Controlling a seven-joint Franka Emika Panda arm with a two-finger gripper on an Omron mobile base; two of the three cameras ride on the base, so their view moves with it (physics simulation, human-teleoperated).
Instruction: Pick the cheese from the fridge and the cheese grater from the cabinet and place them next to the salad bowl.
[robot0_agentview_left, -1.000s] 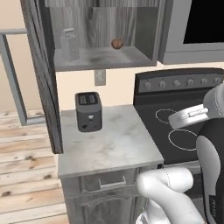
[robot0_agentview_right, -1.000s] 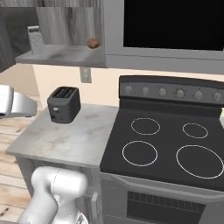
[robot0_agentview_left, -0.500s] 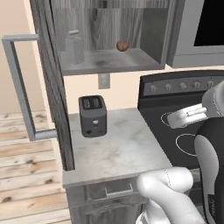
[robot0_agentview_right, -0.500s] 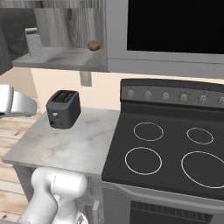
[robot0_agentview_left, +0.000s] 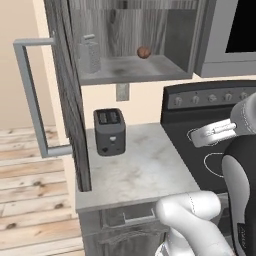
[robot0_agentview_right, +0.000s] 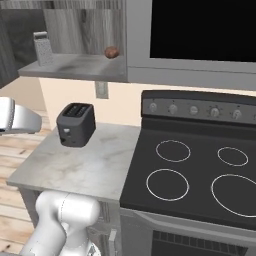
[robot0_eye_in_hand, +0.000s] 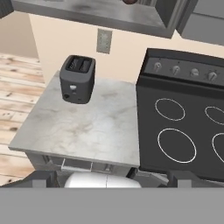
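- The cheese grater (robot0_agentview_left: 90, 56) stands upright at the left end of the shelf inside the cabinet (robot0_agentview_left: 150, 30), near the hinge side; the cabinet door (robot0_agentview_left: 70, 100) is swung open with its bar handle (robot0_agentview_left: 32, 100) projecting into the room.
- A small brown round item (robot0_agentview_left: 144, 52) lies on the same shelf, well apart from the grater, to its right.
- The gripper (robot0_eye_in_hand: 113, 177) is low, its dark tips just visible at the bottom of the hand view and set wide apart, nothing between them.
- Judgement: the grater has yet to be reached. Cheese, fridge and salad bowl cannot be placed from these pictures.
- Risk: the open door stands beside the grater; an approach from the left could strike the door edge or the handle.
- Risk: the grater is tall and narrow; a finger touching it off-centre could tip it against the cabinet wall or push it deeper.
- Risk: a low lift-out could catch the shelf lip or drop the grater onto the toaster (robot0_agentview_left: 110, 131) below.
- Surface (robot0_agentview_left: 135, 170): pale marbled top carrying the dark two-slot toaster towards the rear left.
- Room: black stove (robot0_agentview_right: 200, 170) just to the right, wall socket (robot0_agentview_right: 101, 90) above the surface, light wood floor (robot0_agentview_left: 30, 200) to the left.
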